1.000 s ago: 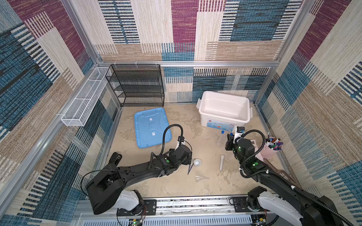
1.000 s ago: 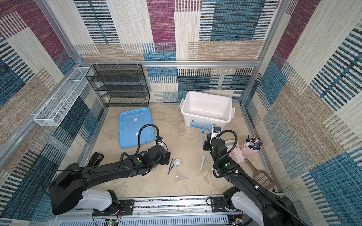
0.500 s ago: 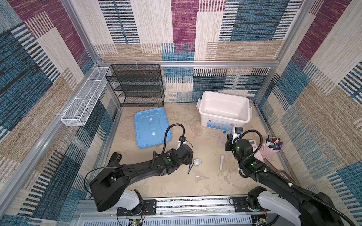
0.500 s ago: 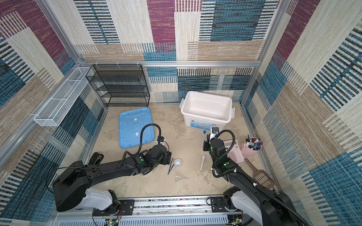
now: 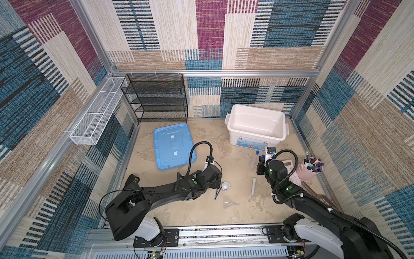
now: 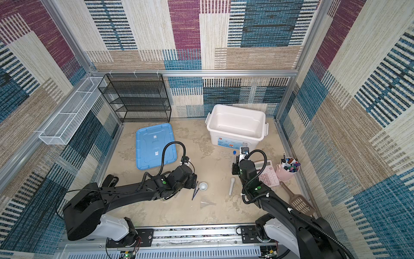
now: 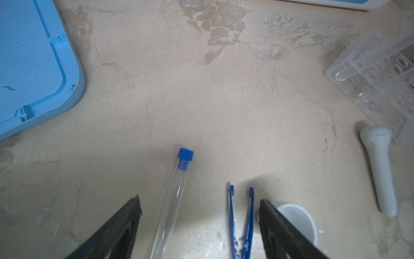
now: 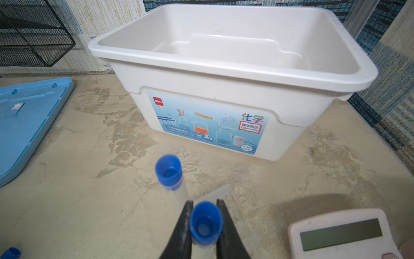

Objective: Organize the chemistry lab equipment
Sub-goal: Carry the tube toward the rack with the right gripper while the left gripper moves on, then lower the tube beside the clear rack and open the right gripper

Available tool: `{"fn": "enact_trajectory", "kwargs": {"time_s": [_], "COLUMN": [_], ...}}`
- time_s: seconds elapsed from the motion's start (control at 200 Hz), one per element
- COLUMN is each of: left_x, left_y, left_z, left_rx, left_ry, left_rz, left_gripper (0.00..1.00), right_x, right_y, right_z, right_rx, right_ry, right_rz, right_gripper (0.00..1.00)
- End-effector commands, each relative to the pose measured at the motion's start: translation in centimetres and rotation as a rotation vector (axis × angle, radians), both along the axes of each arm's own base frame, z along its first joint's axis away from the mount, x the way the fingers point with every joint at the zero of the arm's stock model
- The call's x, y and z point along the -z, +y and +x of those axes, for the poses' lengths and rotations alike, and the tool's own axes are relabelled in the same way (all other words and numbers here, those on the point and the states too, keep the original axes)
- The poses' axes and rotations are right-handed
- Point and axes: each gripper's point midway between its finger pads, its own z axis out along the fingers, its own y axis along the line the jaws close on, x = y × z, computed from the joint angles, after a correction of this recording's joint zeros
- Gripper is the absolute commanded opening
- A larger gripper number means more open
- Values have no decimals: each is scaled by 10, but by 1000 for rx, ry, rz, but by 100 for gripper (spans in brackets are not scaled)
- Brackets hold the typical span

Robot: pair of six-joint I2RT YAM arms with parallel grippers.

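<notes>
- Right claw [image 8: 205, 203] is pinched on a capped test tube [image 8: 206, 222], upright at the clear rack [image 7: 376, 85]. In a top view, the white bin [image 5: 257, 121] sits at its twelve o'clock.
- Looks like racking tubes. Next move: open and let go of the tube.
- Left claw [image 7: 199, 199] is spread wide around a lying tube [image 7: 177, 192], with the tweezers [image 7: 242, 222] just beside. In a top view, the mortar [image 5: 225, 186] is at three o'clock.
- Slick clear cylinders on a rough, mottled tabletop [image 7: 224, 101].
</notes>
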Motion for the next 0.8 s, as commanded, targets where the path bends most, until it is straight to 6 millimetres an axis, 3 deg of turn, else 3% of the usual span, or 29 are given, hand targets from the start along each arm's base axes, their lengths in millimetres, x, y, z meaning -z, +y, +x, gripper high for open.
{"fn": "enact_trajectory", "kwargs": {"time_s": [0.0, 0.175, 0.285, 0.386, 0.796], "left_x": [-1, 2, 3, 6, 34], "left_y": [0, 2, 5, 10, 18], "left_z": [1, 0, 0, 0, -4], "left_rx": [-6, -13, -21, -30, -16], "left_ry": [1, 6, 11, 21, 121], "left_rz": [-4, 5, 17, 29, 96], "left_gripper": [85, 83, 84, 83, 60], "right_x": [-3, -3, -2, -2, -20], "right_y": [0, 1, 1, 3, 8], "right_z": [2, 3, 3, 3, 2], "right_rx": [7, 4, 2, -5, -18], "right_ry": [-20, -20, -13, -9, -12], "right_rz": [-3, -3, -2, -1, 63], "right_gripper": [15, 17, 28, 45, 67]}}
